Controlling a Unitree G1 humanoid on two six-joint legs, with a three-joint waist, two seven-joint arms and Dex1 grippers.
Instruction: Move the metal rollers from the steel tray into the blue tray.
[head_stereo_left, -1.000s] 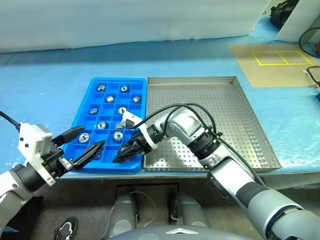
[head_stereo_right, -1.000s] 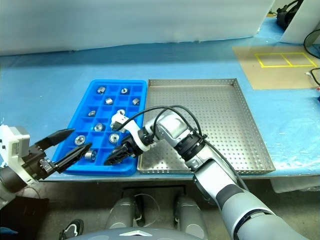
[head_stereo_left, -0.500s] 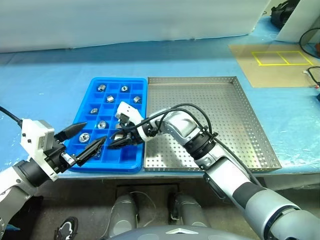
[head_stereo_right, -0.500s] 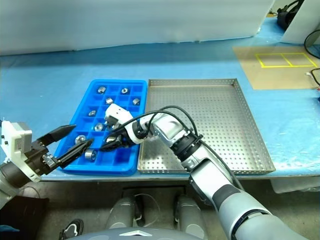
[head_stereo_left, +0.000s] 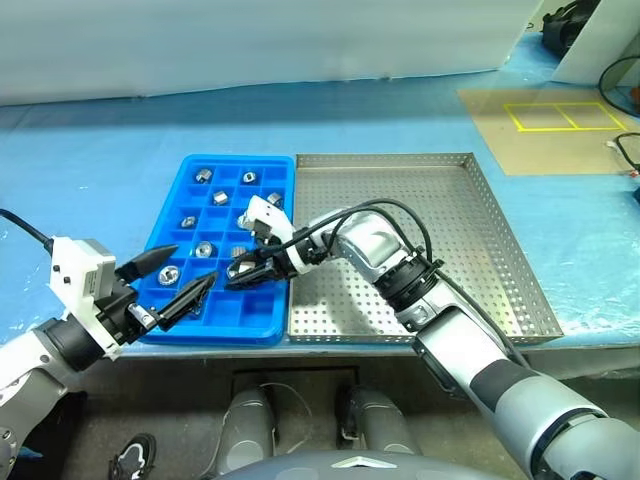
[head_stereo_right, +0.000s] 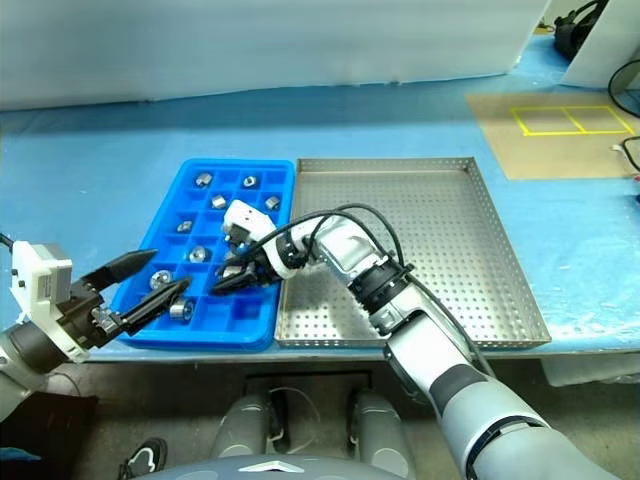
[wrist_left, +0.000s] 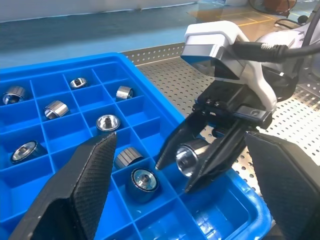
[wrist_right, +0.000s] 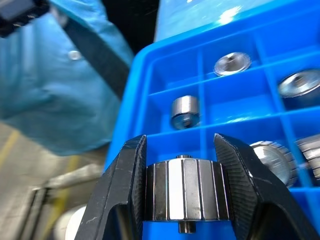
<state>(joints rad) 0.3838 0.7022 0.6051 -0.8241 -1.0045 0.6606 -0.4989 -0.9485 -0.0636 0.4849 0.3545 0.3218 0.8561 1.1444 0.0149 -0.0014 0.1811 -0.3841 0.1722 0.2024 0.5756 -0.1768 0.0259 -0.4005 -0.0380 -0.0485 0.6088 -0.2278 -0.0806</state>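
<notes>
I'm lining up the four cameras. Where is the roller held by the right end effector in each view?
Left eye: roller, over the blue tray's near right part.
Right eye, same spot.
Left wrist, centre, between dark fingers.
Right wrist, low centre, clamped.
Shared landmark: the blue tray.
</notes>
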